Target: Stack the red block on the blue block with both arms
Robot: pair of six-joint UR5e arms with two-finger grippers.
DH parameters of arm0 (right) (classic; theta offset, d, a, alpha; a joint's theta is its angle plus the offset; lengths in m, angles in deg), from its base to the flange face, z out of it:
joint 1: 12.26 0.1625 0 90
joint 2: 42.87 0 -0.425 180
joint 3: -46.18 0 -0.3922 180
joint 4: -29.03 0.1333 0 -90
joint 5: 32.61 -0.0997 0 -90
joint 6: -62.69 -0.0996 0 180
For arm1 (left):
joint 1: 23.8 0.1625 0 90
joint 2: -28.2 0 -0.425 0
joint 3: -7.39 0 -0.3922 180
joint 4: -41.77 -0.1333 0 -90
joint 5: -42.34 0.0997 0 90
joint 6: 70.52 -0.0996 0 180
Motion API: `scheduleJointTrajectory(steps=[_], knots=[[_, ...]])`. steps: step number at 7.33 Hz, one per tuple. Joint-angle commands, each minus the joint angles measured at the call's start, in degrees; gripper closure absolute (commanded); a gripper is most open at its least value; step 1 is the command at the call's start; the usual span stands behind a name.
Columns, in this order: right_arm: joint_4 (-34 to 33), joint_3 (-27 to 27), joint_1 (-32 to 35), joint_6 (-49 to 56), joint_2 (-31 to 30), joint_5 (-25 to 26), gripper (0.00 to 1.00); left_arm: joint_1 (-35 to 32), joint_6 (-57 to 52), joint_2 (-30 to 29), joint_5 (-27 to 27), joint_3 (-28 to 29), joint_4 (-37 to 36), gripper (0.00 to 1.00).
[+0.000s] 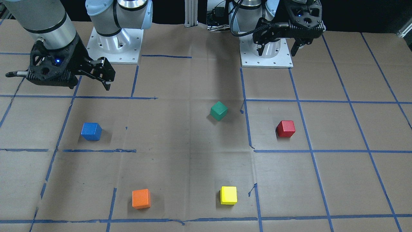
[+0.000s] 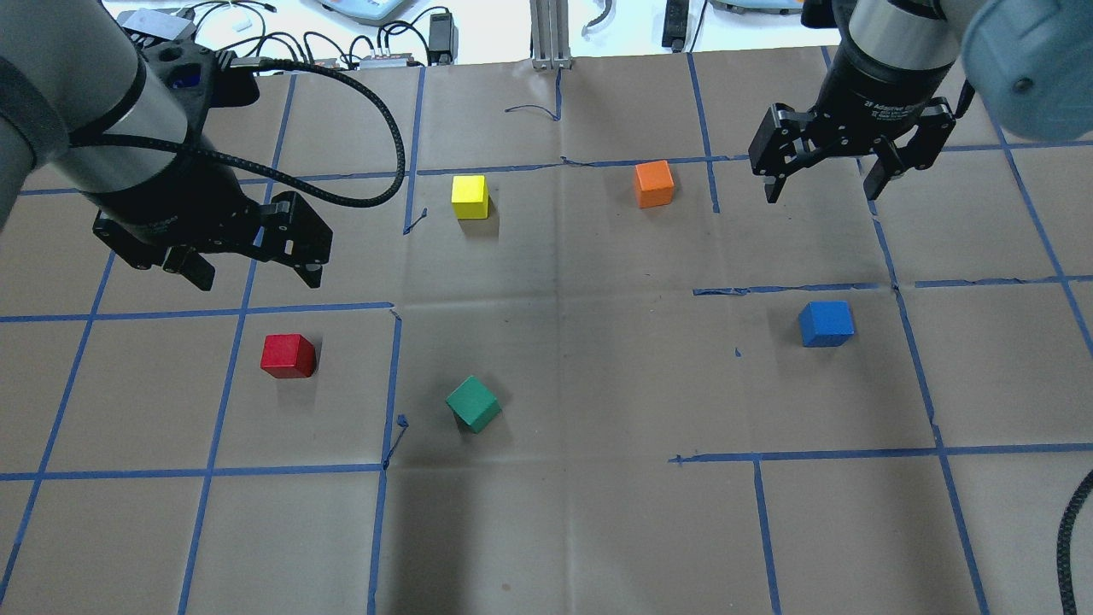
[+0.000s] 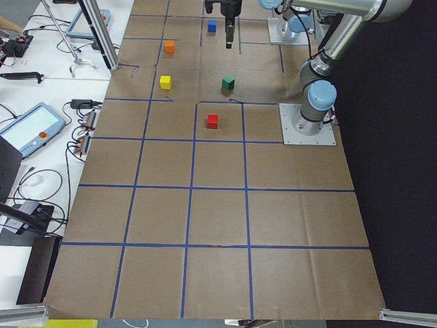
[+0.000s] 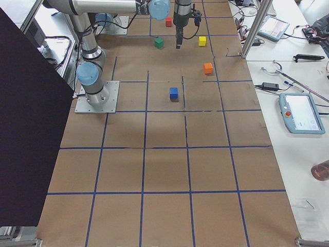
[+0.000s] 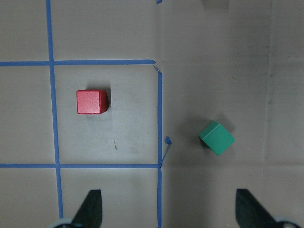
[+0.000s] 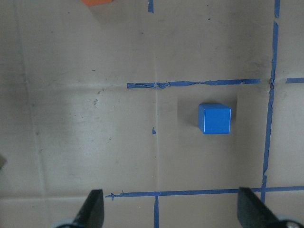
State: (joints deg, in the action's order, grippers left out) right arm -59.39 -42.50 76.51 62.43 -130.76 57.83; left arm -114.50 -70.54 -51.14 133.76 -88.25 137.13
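The red block [image 2: 288, 355] sits on the brown paper table on my left side; it also shows in the left wrist view [image 5: 91, 101]. My left gripper [image 2: 256, 278] hangs open and empty above the table, a little beyond the red block. The blue block [image 2: 826, 324] sits on my right side and shows in the right wrist view [image 6: 214, 118]. My right gripper [image 2: 821, 192] is open and empty, raised above the table beyond the blue block. Both blocks lie flat and apart from the other cubes.
A green cube [image 2: 472, 404] lies near the middle, right of the red block. A yellow cube [image 2: 470, 196] and an orange cube [image 2: 654, 184] sit farther out. Blue tape lines grid the paper. Cables and devices lie past the far edge [image 2: 546, 56].
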Motion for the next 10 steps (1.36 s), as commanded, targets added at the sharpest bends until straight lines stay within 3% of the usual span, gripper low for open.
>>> scheduleJointTrajectory(steps=[1,4,6,9,10], knots=[[0.0,0.0,0.0,0.0,0.0,0.0,0.0,2.6,-7.3,0.1,-0.2,-3.2,-0.9,0.0],[0.1,0.0,0.0,0.0,0.0,0.0,0.0,15.6,-19.5,-1.2,-0.4,-14.9,-14.5,0.0],[0.0,0.0,0.0,0.0,0.0,0.0,0.0,17.2,-23.6,-4.5,0.0,-22.4,-29.0,0.0],[0.1,0.0,0.0,0.0,0.0,0.0,0.0,17.4,-27.4,-13.1,-0.3,-21.1,-31.3,0.0],[0.0,0.0,0.0,0.0,0.0,0.0,0.0,17.3,-28.2,-16.7,-0.2,-21.1,-37.5,0.0]])
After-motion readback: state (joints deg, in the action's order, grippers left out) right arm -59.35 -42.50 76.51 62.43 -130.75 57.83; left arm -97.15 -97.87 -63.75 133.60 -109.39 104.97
